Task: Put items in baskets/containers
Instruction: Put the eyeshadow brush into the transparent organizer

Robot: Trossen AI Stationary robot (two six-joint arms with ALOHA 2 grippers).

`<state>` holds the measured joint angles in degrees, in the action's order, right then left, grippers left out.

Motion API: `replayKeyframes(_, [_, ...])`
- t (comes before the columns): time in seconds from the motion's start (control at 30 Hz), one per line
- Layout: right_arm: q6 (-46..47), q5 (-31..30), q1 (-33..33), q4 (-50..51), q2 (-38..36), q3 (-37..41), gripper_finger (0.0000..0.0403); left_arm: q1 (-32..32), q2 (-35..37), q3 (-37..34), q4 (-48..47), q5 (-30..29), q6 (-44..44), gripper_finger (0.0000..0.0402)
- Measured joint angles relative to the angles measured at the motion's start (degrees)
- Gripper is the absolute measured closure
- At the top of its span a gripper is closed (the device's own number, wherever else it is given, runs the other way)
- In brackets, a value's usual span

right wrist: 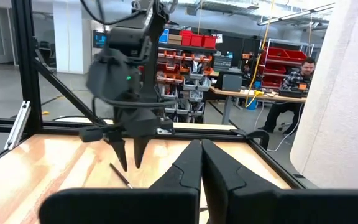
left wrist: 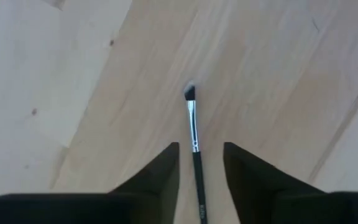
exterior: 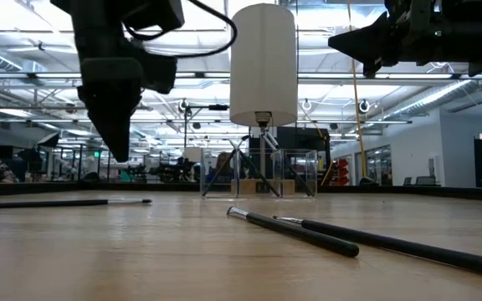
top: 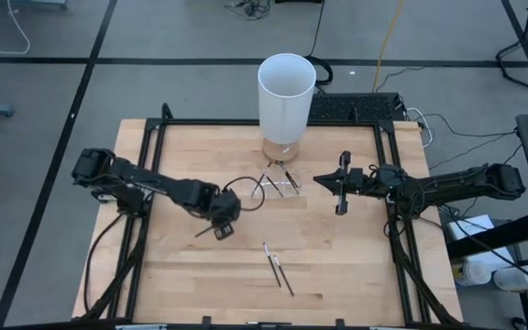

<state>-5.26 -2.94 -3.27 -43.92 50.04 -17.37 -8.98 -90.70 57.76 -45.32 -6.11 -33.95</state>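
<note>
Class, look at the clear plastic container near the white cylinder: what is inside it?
A few thin dark sticks lean crossed inside the clear container. Their exact number is unclear, and the white cylinder hides whatever lies behind it.

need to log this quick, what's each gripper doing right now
left gripper: open, fingers either side of a thin dark brush on the table, not gripping it.
right gripper: shut, holding nothing.

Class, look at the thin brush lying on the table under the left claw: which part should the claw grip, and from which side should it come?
Grip the dark handle just behind the silver collar of the brush, coming straight down from above. It lies flat on the table, and the left claw already hangs open astride it, a finger on each side of the handle. So closing across the width fits; from the side the fingers would only push it.
</note>
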Motion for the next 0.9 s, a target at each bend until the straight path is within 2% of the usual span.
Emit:
replayKeyframes(0.17, [0.0,0.0,0.0,0.0,0.0,0.0,0.0403,1.2,-1.6,0.0,-0.1,4.0,-0.4,0.0228])
replayKeyframes(0.33, [0.0,0.0,0.0,0.8,0.0,0.0,0.0403,0.6,-6.2,0.0,0.0,3.9,1.6,0.0222])
replayKeyframes(0.6, [0.0,0.0,0.0,0.9,0.0,0.0,0.0403,0.7,-13.6,0.4,0.7,4.5,2.0,0.0243])
replayKeyframes(0.73, [0.0,0.0,0.0,0.9,0.0,0.0,0.0403,0.7,-14.5,0.6,1.0,4.7,2.4,0.0254])
replayKeyframes(0.9, [0.0,0.0,0.0,0.9,0.0,0.0,0.0403,0.7,-14.4,0.4,2.4,5.3,2.5,0.0304])
